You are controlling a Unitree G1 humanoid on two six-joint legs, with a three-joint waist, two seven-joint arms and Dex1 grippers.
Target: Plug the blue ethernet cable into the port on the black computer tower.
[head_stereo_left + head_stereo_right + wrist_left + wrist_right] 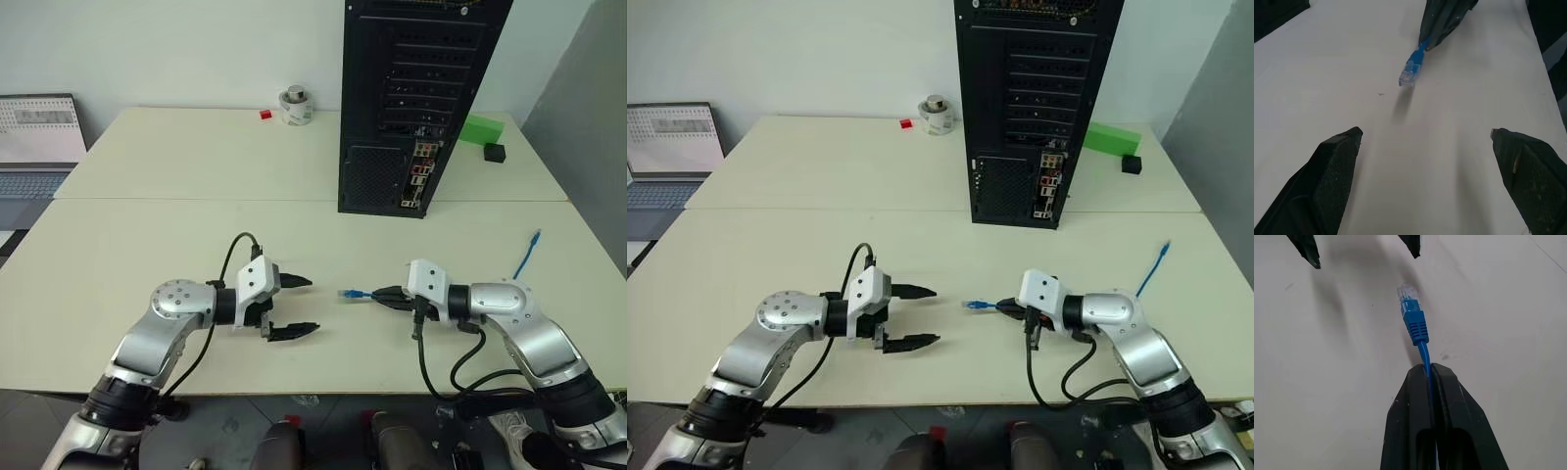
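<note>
A: Head views?
B: Right gripper (384, 296) is clamped on the cable (355, 294) just behind its plug, above the table (147, 225). Left gripper (301, 306) is spread wide, empty, facing the plug. Tower (411, 98) stands well apart; far plug lies near the table's right edge.
A: Left wrist?
B: Plug hangs off the table, beyond the open fingertips (1327, 171).
A: Right wrist?
B: Jaws pinch the cord. Pickup done; carrying and insertion remain.

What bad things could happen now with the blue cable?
The right end effector pinches only the thin cord of the blue ethernet cable, so the plug could droop or twist. The open left end effector faces it closely and might bump it. The black computer tower stands far back, so the cable may slip.
</note>
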